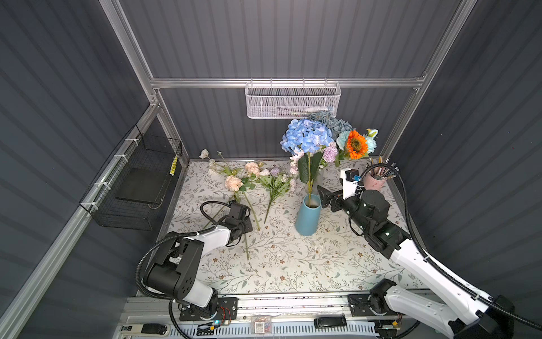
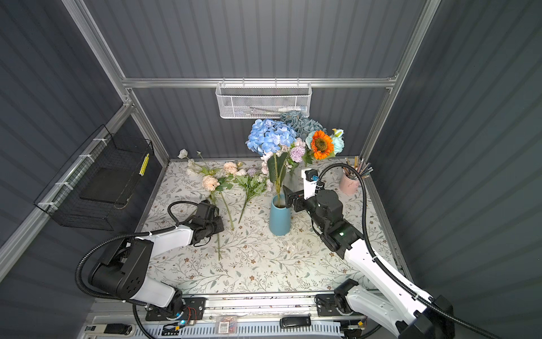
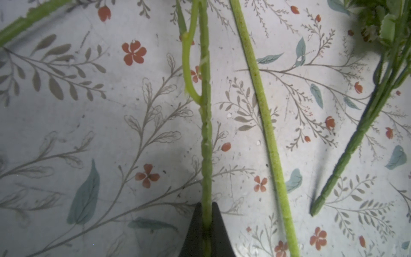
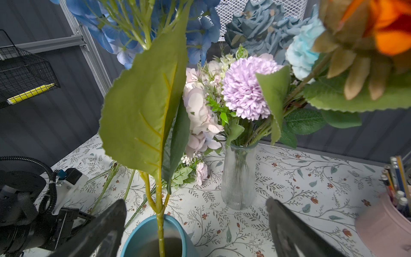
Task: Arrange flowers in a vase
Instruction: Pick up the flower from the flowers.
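- The left end effector (image 3: 206,214) points down at the desk (image 1: 293,264), its fingers (image 3: 195,231) closed tight on a green stem (image 3: 205,133) that lies flat on the desk.
- From above, that arm covers the stem at the grip. I cannot tell which bloom belongs to it.
- Just beside the closed fingers lies a paler stem (image 3: 266,124), not touching them. Farther out on the same side is the stalk of a leafy bunch (image 1: 275,183).
- Beyond the left end effector, toward the back wall, cream-peach blooms (image 1: 233,182) and a white flower (image 1: 204,153) lie loose on the desk.
- The right end effector (image 4: 195,201) stands spread wide with nothing between its fingers (image 4: 106,227).
- Right in front of it is the mouth of the blue vase (image 1: 306,217), with the blue hydrangea (image 1: 306,136) standing upright in it. The hydrangea's big leaves rise just ahead of the open fingers.
- Farther ahead of the right end effector stands a glass vase (image 4: 239,175). It holds a lilac bloom (image 4: 244,86), dusty-blue roses (image 1: 331,121) and an orange sunflower (image 1: 355,143).
- Off to the outer side of the right end effector, a pink cup (image 1: 375,182) holds pencils.
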You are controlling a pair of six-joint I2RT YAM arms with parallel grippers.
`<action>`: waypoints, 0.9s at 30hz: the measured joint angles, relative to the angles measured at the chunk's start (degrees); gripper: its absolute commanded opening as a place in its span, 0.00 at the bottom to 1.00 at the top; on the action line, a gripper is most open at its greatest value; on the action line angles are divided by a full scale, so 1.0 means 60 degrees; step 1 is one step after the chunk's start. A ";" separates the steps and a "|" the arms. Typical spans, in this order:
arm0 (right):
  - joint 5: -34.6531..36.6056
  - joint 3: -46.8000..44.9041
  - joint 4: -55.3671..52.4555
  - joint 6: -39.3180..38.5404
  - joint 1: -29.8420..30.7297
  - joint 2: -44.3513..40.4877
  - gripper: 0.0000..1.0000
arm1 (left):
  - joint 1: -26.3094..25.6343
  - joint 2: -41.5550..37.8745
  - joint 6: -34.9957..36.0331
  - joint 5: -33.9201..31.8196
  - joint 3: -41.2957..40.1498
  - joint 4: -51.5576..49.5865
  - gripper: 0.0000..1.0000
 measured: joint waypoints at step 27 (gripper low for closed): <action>-0.2240 0.0200 0.0579 0.0382 0.0106 -0.0415 0.73 | -0.0051 -0.4870 0.0772 0.1898 0.0430 0.3566 0.00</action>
